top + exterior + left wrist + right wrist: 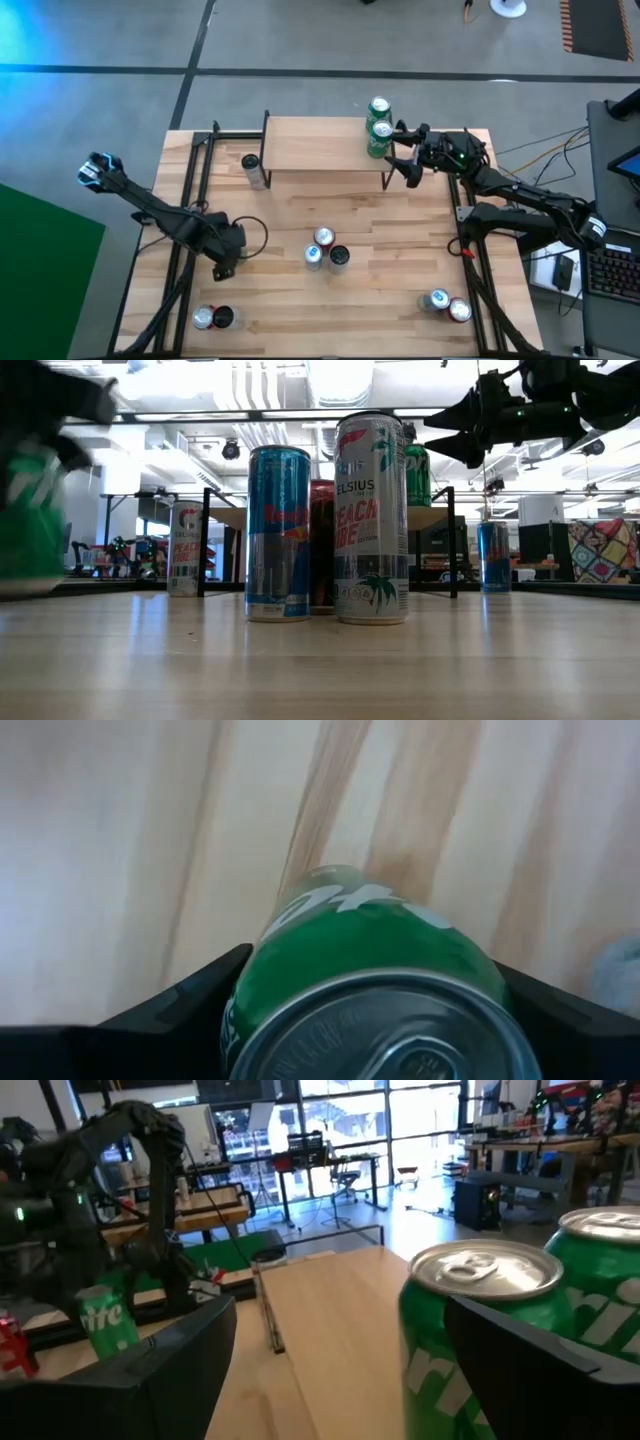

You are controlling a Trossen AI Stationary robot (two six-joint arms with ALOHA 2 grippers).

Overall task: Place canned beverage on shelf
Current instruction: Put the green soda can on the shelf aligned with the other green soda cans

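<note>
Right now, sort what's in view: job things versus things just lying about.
Job: shelf; two green cans on it; green can at left hand; right hand.
Lying about: three middle cans; can beside shelf; front-corner pairs.

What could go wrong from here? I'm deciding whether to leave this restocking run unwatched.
1. The right gripper, fingers open, sits right beside two green cans at the shelf's right end; a careless retreat could topple them.
2. Three cans stand mid-table to the right of the left gripper, at another green can, and in front of the shelf; a low carry could clip them.
</note>
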